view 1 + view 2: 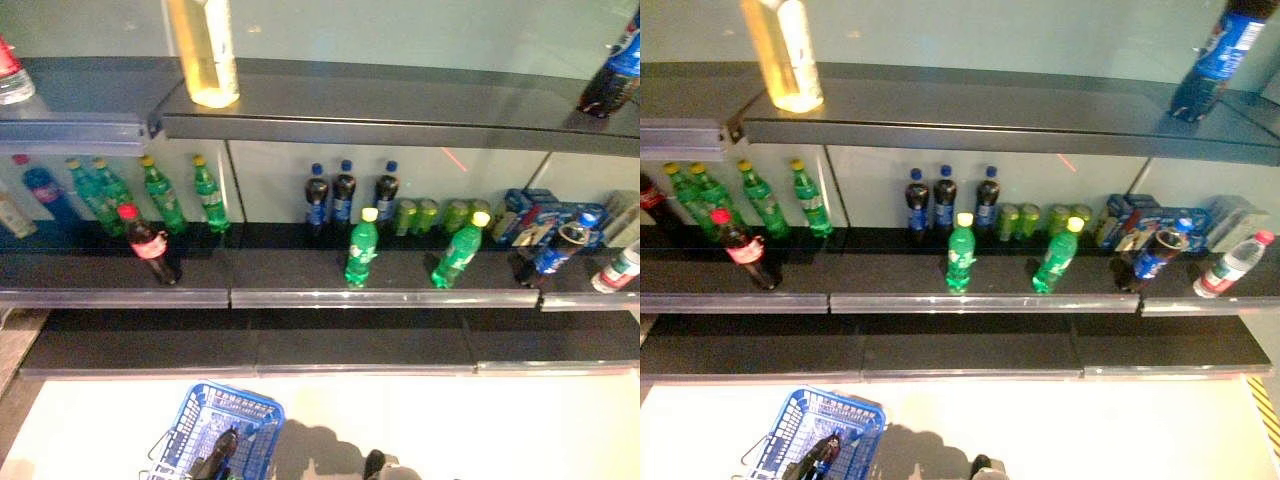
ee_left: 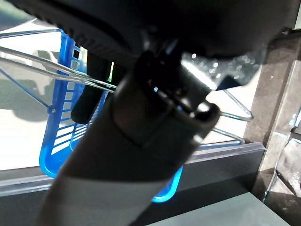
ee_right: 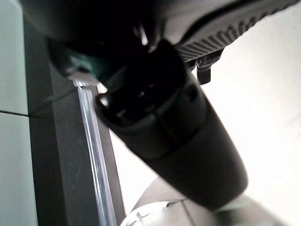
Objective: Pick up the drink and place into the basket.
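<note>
The blue basket (image 1: 228,425) hangs low at the left, in front of the shelves. My left hand (image 1: 214,456) is shut on its thin wire handles (image 2: 56,66), and the basket's blue wall (image 2: 59,141) shows past them in the left wrist view. Drinks stand on the middle shelf (image 1: 320,296): two green bottles with yellow caps at the front, one in the middle (image 1: 361,250) and one further right (image 1: 459,252), and a cola bottle with a red cap (image 1: 152,246) at the left. My right hand (image 1: 384,467) is low in front of the shelf.
Dark blue-labelled bottles (image 1: 343,195), green cans (image 1: 430,215) and green bottles (image 1: 160,195) stand at the back of the middle shelf. A yellow bottle (image 1: 205,50) and a dark bottle (image 1: 612,70) stand on the top shelf. A lower shelf (image 1: 330,350) juts out towards me.
</note>
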